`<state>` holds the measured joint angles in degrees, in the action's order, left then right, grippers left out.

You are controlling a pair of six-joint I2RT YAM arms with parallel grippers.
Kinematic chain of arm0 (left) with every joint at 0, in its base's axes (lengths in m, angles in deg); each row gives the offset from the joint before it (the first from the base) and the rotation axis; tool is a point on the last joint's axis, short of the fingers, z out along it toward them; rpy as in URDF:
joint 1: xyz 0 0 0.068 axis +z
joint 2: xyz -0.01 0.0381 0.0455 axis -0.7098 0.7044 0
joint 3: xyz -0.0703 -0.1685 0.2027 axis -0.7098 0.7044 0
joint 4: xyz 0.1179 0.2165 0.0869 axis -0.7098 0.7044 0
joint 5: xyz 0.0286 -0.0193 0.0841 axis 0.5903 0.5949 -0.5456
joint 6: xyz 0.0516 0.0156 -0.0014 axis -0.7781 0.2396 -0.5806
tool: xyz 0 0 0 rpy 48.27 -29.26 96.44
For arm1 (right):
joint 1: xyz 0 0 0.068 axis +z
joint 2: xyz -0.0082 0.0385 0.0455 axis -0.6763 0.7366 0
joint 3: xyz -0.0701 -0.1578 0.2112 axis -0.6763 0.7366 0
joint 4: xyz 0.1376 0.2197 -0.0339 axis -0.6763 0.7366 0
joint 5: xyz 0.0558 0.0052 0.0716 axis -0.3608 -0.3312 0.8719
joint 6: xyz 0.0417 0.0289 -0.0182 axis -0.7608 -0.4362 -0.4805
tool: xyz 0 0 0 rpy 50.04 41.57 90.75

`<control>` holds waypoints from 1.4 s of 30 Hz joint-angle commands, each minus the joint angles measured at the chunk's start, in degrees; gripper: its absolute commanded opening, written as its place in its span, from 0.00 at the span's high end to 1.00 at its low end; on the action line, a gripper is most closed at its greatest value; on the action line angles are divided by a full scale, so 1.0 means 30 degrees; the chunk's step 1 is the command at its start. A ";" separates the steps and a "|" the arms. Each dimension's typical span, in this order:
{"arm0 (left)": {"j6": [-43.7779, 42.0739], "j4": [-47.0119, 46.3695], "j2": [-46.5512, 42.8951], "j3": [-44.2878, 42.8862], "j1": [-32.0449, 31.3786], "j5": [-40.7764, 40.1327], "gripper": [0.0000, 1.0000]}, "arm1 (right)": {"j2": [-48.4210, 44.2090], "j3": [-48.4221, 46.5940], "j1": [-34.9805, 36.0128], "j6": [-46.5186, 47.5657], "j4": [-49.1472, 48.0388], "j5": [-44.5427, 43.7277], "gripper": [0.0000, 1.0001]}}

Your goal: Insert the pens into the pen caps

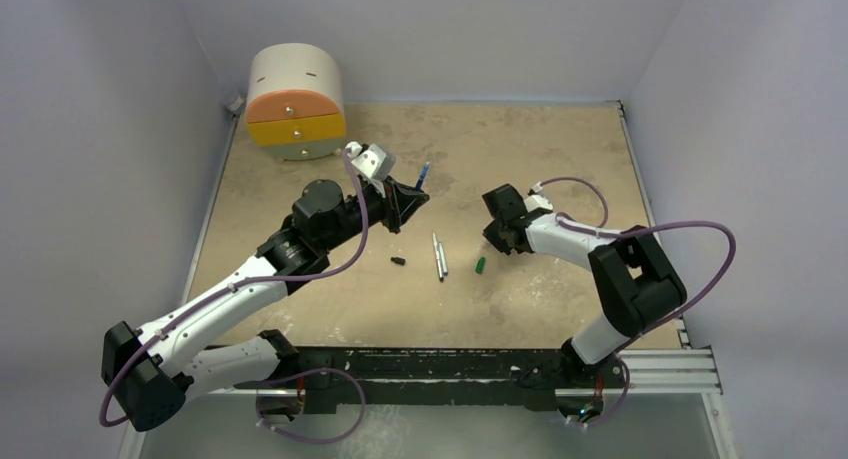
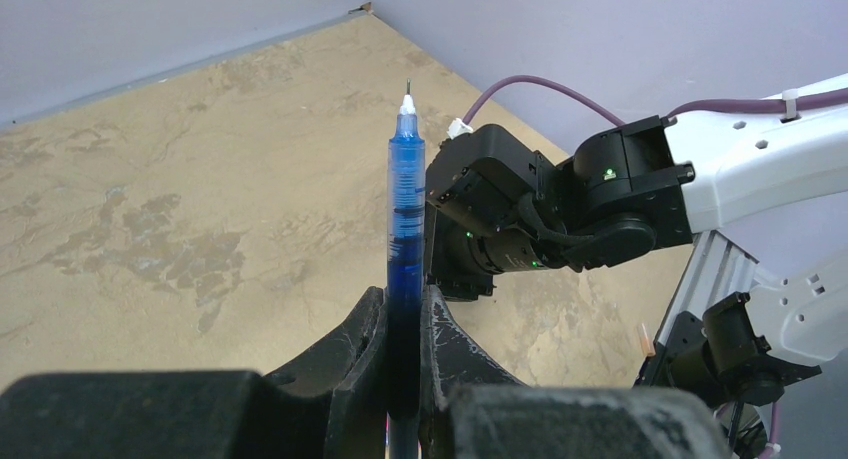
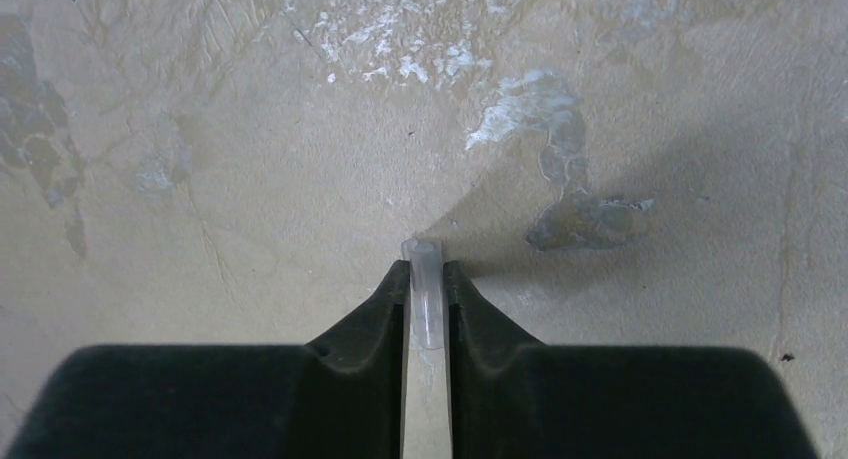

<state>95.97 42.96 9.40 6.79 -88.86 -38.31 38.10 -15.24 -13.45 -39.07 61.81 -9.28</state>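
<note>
Your left jaws are pinching a blue pen (image 2: 405,199) low on its barrel. They are holding it upright above the tabletop (image 1: 540,159), left of centre. The barrel is slim, round and translucent blue, and it is narrowing to a white cone with a fine metal point at the top. The black fingers (image 2: 365,344) are pressing flat against it on both sides.

Your right jaws are closing on a pale cap (image 3: 425,294), a short clear plastic tube with an open round mouth. Both curved black fingertips (image 3: 395,299) are touching its sides. They are sitting low over the tabletop, right of centre, and you cannot tell whether the cap is resting on the surface.

Between the two arms, two silver-grey pens (image 1: 439,256) are lying side by side, almost touching. A stubby black cap (image 1: 398,261) is lying to their left and a small green cap (image 1: 480,264) to their right, each apart from the pens.

The tabletop is showing a matte tan surface, mottled with darker stains and pale scuffed flecks.

At the far left corner a round drawer unit (image 1: 295,99) is standing, smooth and white, with an orange front above a yellow one. Both drawers are sitting shut, so their contents are hidden.
</note>
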 commanded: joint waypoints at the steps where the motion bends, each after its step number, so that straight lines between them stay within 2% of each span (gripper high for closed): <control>1: 0.0176 -0.0319 -0.0274 -0.0038 -0.0043 -0.0069 1.00 | 0.0443 -0.0314 -0.0116 0.0320 0.0589 -0.0368 0.87; 5: 0.0194 -0.0259 -0.0301 -0.0053 -0.0062 -0.0092 1.00 | 0.0101 -0.0177 -0.0094 0.1071 0.0231 -0.0300 1.00; 10: 0.0252 -0.0215 -0.0351 -0.0082 -0.0047 -0.0065 1.00 | -0.1227 0.0290 -0.0104 0.2040 -0.1000 0.0531 1.00; 22: 0.0436 -0.0750 -0.0375 0.0172 -0.0100 0.0836 1.00 | -1.0073 0.2620 -0.0098 0.8053 -0.7145 0.3898 1.00; 26: 0.1298 -0.2775 -0.0430 0.1027 -0.0099 0.2407 1.00 | -1.1880 0.2735 -0.0142 0.9684 -0.9353 0.5732 1.00; 30: 0.2163 -0.4400 -0.0280 0.1613 -0.0093 0.3970 1.00 | -1.2160 0.1006 -0.0133 1.0524 -0.9510 0.6890 1.00; 34: 0.3886 -0.7262 -0.0124 0.2653 -0.0093 0.4723 1.00 | -1.2492 0.0191 -0.0136 1.0929 -1.1157 0.7375 1.00; 42: 0.6646 -1.2363 0.0523 0.4123 -0.0401 0.5162 1.00 | -1.3430 0.1669 -0.0125 1.1035 -1.8266 1.0280 1.00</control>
<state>110.24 18.72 10.25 18.18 -89.25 -25.06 -0.04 -11.74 -13.72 -8.15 23.67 15.72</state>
